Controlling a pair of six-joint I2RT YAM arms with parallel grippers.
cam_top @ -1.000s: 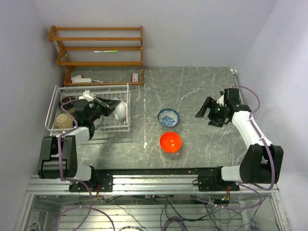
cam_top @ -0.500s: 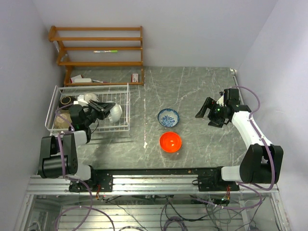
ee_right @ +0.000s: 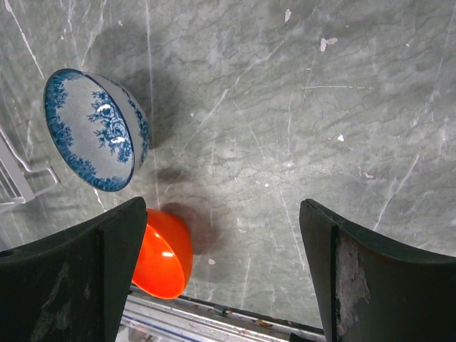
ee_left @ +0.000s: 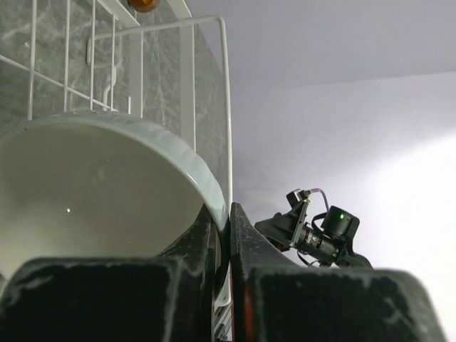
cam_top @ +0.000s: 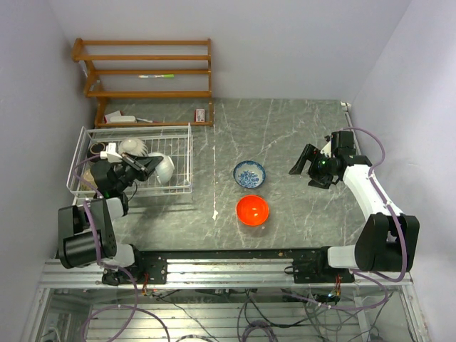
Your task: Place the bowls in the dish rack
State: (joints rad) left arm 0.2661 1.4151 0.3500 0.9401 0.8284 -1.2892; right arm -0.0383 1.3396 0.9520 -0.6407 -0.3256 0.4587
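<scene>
The white wire dish rack [cam_top: 139, 127] stands at the table's left. My left gripper [cam_top: 147, 166] is inside it, shut on the rim of a plain white bowl [cam_top: 164, 169] that is tipped on its side. In the left wrist view the fingertips [ee_left: 235, 235] pinch that white bowl's [ee_left: 92, 192] rim beside the rack's wires [ee_left: 226, 107]. A pale bowl [cam_top: 132, 147] and a dark bowl [cam_top: 97, 149] also lie in the rack. A blue-and-white bowl [cam_top: 249, 174] [ee_right: 96, 132] and an orange-red bowl [cam_top: 252, 209] [ee_right: 164, 253] sit mid-table. My right gripper [cam_top: 306, 160] [ee_right: 224, 271] hangs open to their right, holding nothing.
A wooden slatted shelf [cam_top: 146, 78] stands behind the rack, with small items [cam_top: 201, 115] on its lowest level. Walls close in on the left, back and right. A tan bowl [cam_top: 87, 179] shows partly behind my left arm in the rack.
My left gripper has drawn back leftward, carrying the white bowl deeper into the rack and uncovering the pale bowl behind it. The right arm has not moved.
</scene>
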